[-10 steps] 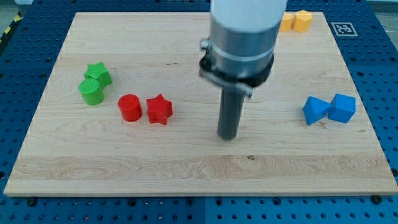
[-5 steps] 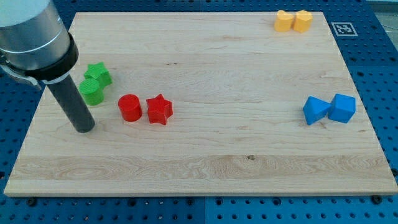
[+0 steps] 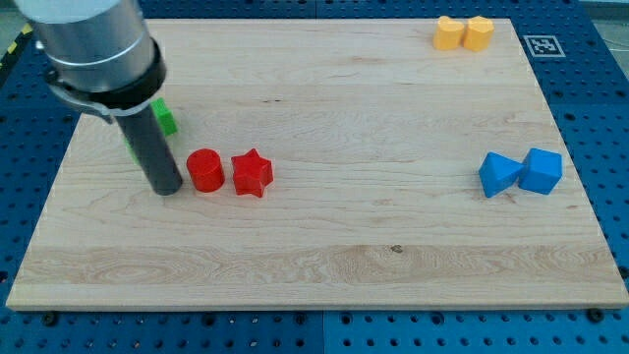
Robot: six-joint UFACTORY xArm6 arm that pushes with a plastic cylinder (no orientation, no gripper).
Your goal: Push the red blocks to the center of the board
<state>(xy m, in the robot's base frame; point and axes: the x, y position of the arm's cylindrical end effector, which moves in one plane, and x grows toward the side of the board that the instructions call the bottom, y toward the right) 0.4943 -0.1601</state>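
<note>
1. The arm ends in a plain dark rod with no pincer, so there is nothing to open, close or grip. The tip rests on the wooden board near its left edge.
2. The tip stands just beside the red cylinder, on that block's left; whether they touch cannot be told.
3. The red star sits just off the cylinder's right side. Both red blocks lie in the board's left half, roughly midway between the top and bottom edges and well left of the middle.
4. Green blocks lie behind the rod toward the left edge. The rod and its grey housing hide most of them, so their shapes cannot be made out.
5. Two blue blocks sit touching each other near the right edge, well apart from the red pair.
6. Two yellow blocks sit side by side near the top right corner.
7. Between the red star and the blue blocks only bare wood shows, with a small dark knot toward the bottom edge.
</note>
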